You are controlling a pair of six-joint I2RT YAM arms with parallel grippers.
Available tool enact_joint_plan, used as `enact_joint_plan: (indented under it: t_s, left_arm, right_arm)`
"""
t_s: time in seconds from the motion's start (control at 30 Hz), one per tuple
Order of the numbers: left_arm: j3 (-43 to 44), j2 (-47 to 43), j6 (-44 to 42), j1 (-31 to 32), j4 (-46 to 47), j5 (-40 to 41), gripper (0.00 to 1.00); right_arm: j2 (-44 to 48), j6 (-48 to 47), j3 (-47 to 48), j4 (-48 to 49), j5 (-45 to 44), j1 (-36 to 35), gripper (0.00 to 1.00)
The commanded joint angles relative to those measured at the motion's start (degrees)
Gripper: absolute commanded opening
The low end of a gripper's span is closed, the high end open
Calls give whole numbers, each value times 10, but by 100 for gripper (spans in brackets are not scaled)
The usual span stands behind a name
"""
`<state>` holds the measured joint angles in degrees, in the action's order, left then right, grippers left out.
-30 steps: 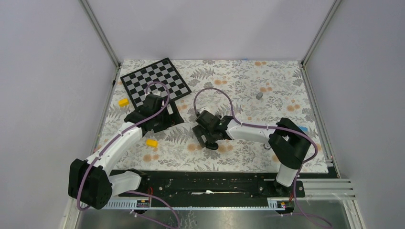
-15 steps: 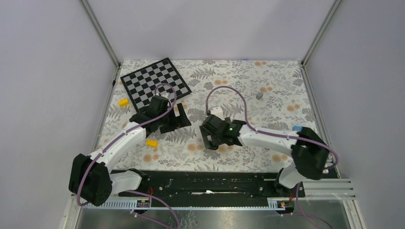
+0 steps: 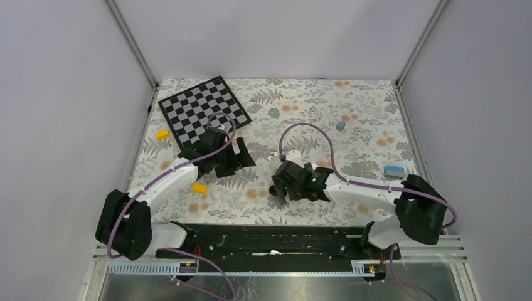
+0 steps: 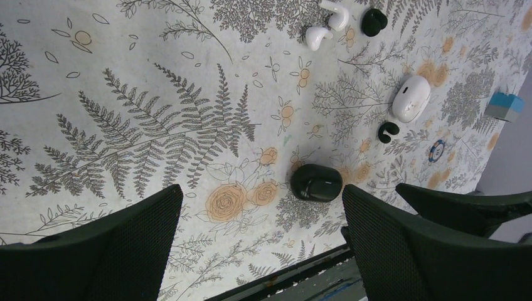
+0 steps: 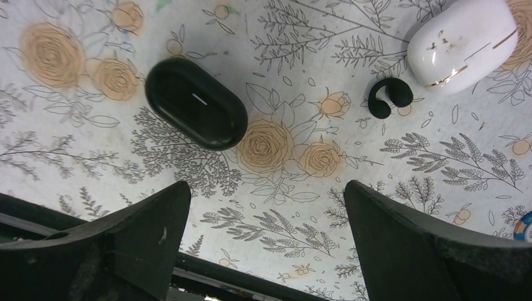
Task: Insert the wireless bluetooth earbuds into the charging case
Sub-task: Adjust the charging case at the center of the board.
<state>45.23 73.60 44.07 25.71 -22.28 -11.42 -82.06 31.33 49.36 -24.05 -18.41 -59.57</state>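
The white charging case (image 5: 463, 42) lies shut on the floral cloth, at the top right of the right wrist view and also in the left wrist view (image 4: 411, 98). One black earbud (image 5: 389, 97), curled like a C, rests just beside it (image 4: 388, 131). A second black earbud (image 4: 373, 20) lies farther off, near two white buds. My right gripper (image 5: 266, 194) hovers open over bare cloth, short of the case. My left gripper (image 4: 260, 213) is open too and holds nothing. In the top view the left gripper (image 3: 241, 158) and right gripper (image 3: 280, 188) sit mid-table.
A black oval case (image 5: 196, 103) lies on the cloth between both grippers (image 4: 315, 182). Two white buds (image 4: 317, 36) lie near the middle of the table. A chessboard (image 3: 204, 110), yellow blocks (image 3: 162, 134) (image 3: 199, 187), a blue block (image 3: 393, 170) and a grey piece (image 3: 340, 125) stand around.
The right arm has swung right and toward the near edge, its gripper staying open. The left gripper has crept right toward the table's middle.
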Motion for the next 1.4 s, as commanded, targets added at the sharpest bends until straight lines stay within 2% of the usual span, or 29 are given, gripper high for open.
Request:
enact_joint_plan:
  t_s: [0.0, 0.13, 0.27, 0.43, 0.57, 0.73, 0.87, 0.97, 1.1, 1.23, 1.37]
  left_arm:
    - [3, -14, -5, -1, 29, -10, 99]
    - [8, -22, -19, -1, 25, -4, 99]
    - [15, -21, -31, -1, 14, 9, 99]
    - [17, -11, -39, -1, 13, -12, 99]
    - [14, -13, -42, -1, 13, -10, 99]
    - [8, -4, -49, -1, 16, -31, 99]
    - [-3, 4, -53, -1, 22, -49, 99]
    - [-21, 5, -53, -1, 34, -66, 99]
    - [-35, -4, -50, -5, 26, -48, 99]
    - [-27, -11, -40, -15, 27, -101, 99]
    - [-23, -39, -31, -30, 8, -91, 99]
  right_arm:
    - [-28, 7, 15, -18, -4, -5, 100]
    - [-47, 16, 14, -5, 5, -6, 100]
    - [-68, 22, 24, -6, -42, -6, 100]
    - [-102, 8, 46, -2, -72, 17, 100]
    - [-105, -27, 44, 60, -29, 69, 100]
    - [-98, 2, 55, 68, -28, 105, 100]
    - [-66, 9, 45, 69, -8, 106, 100]
    - [-33, 40, 36, 60, 0, 106, 100]
    - [0, 113, 39, 53, 15, 88, 100]
    - [-3, 194, 52, 25, -25, 51, 100]
    - [-21, 220, 51, 27, -25, 46, 96]
